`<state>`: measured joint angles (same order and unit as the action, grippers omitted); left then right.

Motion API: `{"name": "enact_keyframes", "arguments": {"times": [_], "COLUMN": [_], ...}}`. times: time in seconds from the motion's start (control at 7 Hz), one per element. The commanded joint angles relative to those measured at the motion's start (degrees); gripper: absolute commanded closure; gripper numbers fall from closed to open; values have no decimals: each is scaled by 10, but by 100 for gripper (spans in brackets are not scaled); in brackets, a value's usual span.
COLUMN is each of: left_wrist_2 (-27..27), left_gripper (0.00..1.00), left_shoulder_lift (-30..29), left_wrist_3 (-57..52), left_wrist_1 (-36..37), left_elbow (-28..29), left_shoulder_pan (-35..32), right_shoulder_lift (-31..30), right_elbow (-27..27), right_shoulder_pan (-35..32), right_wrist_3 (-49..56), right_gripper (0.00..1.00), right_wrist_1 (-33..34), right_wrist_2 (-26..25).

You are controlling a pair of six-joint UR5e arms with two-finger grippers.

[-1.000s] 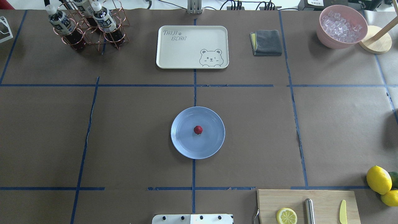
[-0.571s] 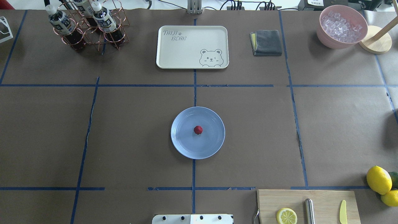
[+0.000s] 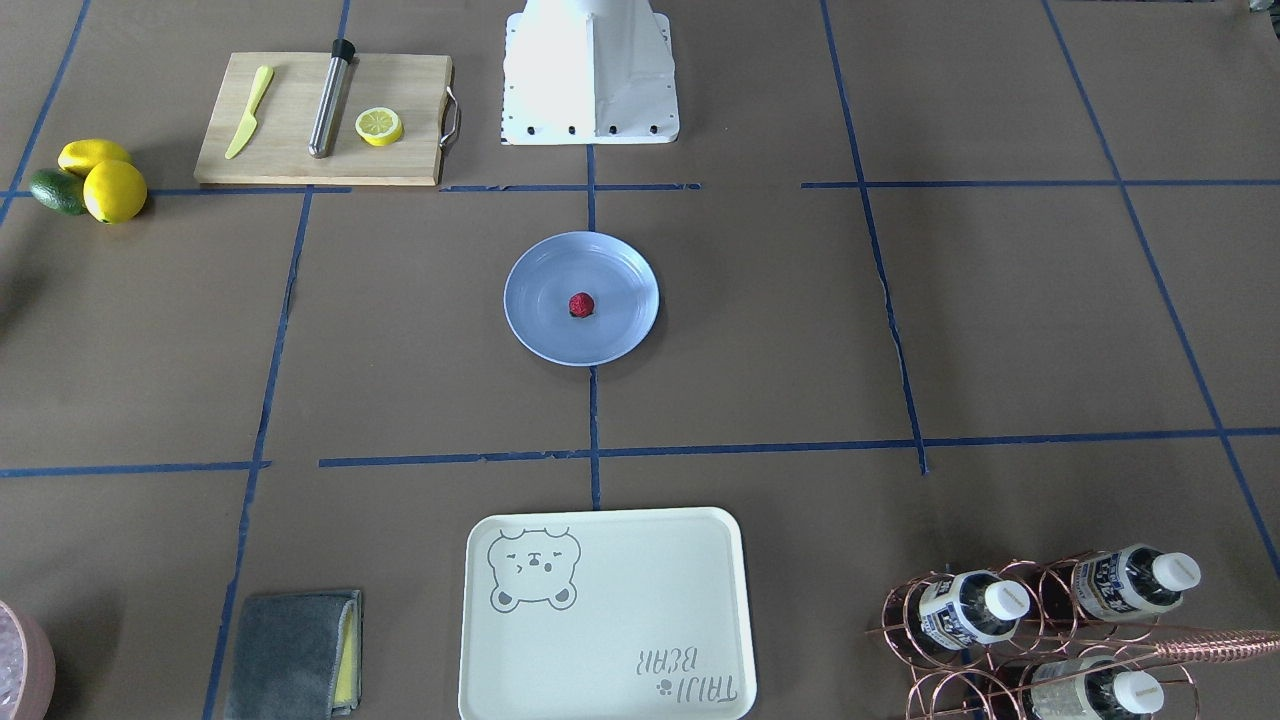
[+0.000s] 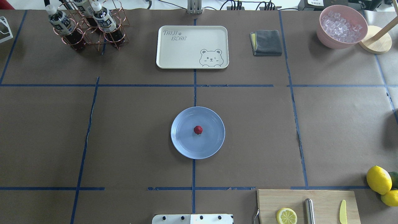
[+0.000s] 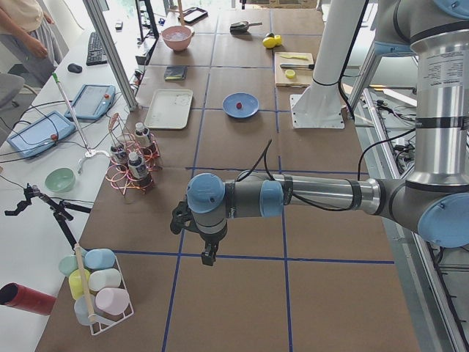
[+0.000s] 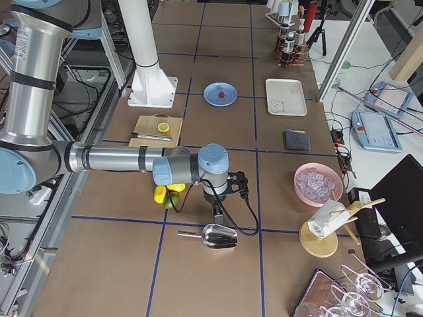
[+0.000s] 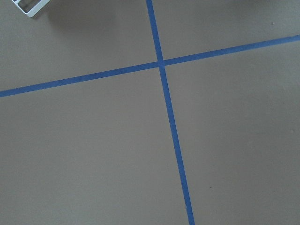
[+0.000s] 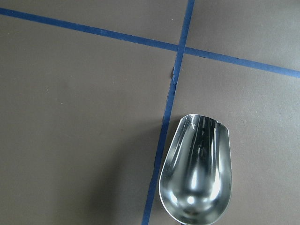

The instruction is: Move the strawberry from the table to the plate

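I see the strawberry (image 4: 198, 129) centred on the plate (image 4: 186, 147), well apart from left claw (image 5: 209, 257) and right claw (image 6: 217, 214); their opening I cannot tell.

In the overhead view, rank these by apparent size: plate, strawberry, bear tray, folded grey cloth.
1. bear tray, largest
2. plate, somewhat smaller
3. grey cloth
4. strawberry, by far the smallest, lying on the plate

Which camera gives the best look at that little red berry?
The overhead exterior view: the strawberry sits largest, unobstructed, on the plate. The front-facing view shows it slightly smaller; both side views show a distant red speck; the wrist cameras miss it.
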<state>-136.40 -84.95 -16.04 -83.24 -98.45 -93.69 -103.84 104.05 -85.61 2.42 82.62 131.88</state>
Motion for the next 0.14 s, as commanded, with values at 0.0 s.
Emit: {"name": "enact_keyframes", "arguments": {"times": [0.0], "left_wrist_2": [3], "left_gripper": [0], "left_shoulder_lift": [8], "left_wrist_3": [-2], "left_wrist_1": [0], "left_elbow": [3], "left_shoulder_pan": [0], "right_shoulder_lift": [1], "right_elbow": [-1], "right_shoulder_pan": [0], "right_wrist_3": [-1], "right_gripper": [0], "right_wrist_1": [0], "right_wrist_2": [5]}}
